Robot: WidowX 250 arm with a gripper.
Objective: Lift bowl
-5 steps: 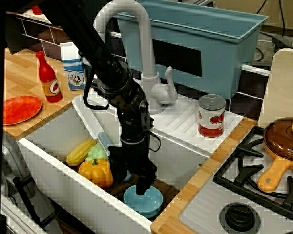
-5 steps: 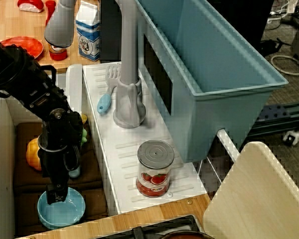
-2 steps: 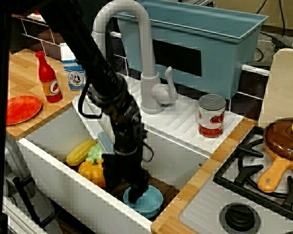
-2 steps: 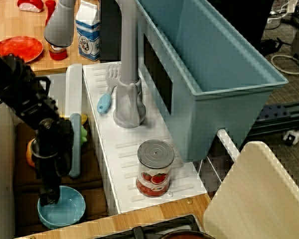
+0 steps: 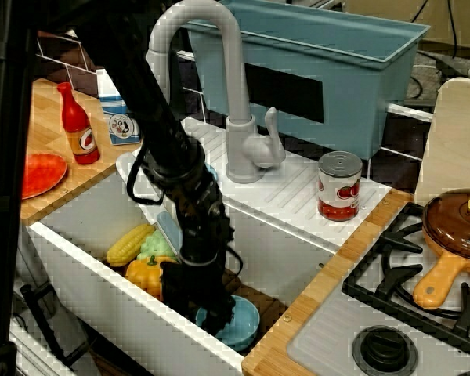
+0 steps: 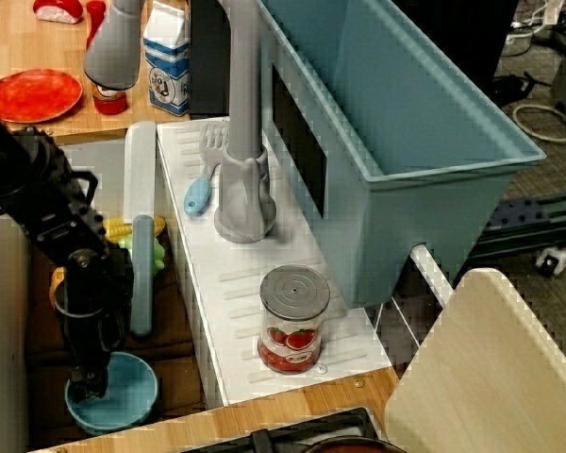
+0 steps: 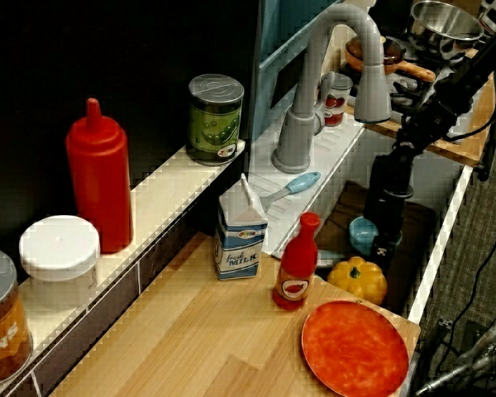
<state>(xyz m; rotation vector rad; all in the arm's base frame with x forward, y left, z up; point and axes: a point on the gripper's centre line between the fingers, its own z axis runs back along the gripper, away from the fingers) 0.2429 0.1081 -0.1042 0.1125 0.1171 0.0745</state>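
Arm reaches straight down into sink [image 5: 86,211], gripper [image 6: 87,385] at left rim of bowl [image 6: 123,389]; fingers' opening and grip can't be made out.

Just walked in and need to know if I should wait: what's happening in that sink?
A single black robot arm is reaching down into the sink, working on a small light-blue bowl at the near end. Its tool sits at the bowl's rim, on the side nearest the orange toy bell pepper. The bowl looks level, but whether it is gripped or off the sink floor can't be told. The corn is untouched.
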